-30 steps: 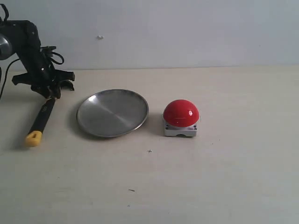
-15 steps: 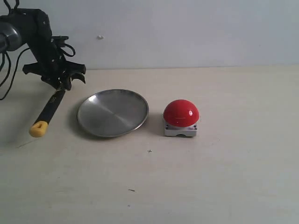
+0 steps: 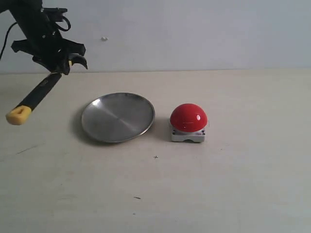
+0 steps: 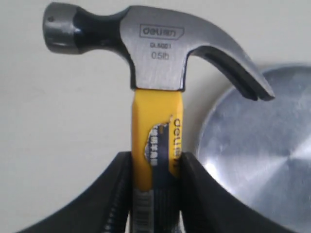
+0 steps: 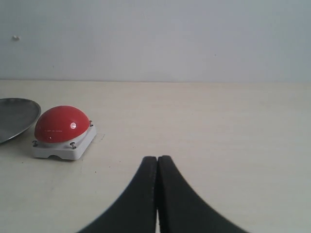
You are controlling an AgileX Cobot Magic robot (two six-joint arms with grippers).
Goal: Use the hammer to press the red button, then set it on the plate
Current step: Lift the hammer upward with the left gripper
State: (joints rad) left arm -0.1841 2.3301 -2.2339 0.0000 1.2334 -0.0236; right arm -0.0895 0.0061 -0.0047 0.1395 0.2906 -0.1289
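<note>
Hammer (image 3: 36,94) in the air at the far left of the exterior view, clear of the table (image 3: 233,184). The left pincer (image 3: 57,68) clamps its yellow neck just under the head, fingers part-way closed and snug on both sides. Long axis slants: head up at the pincer (partly hidden there in the exterior view), yellow butt hanging down to the left. Wrist view shows the head sticking out past the fingers, claw on the side toward the plate (image 3: 118,117).

The red button (image 3: 188,118) lies to the pincer's right, with the plate in between, so the swing must cross over the plate. Right pincer (image 5: 157,162) fully closed, empty, looks nearer the button, but the hammer-holding left arm has to do it.
</note>
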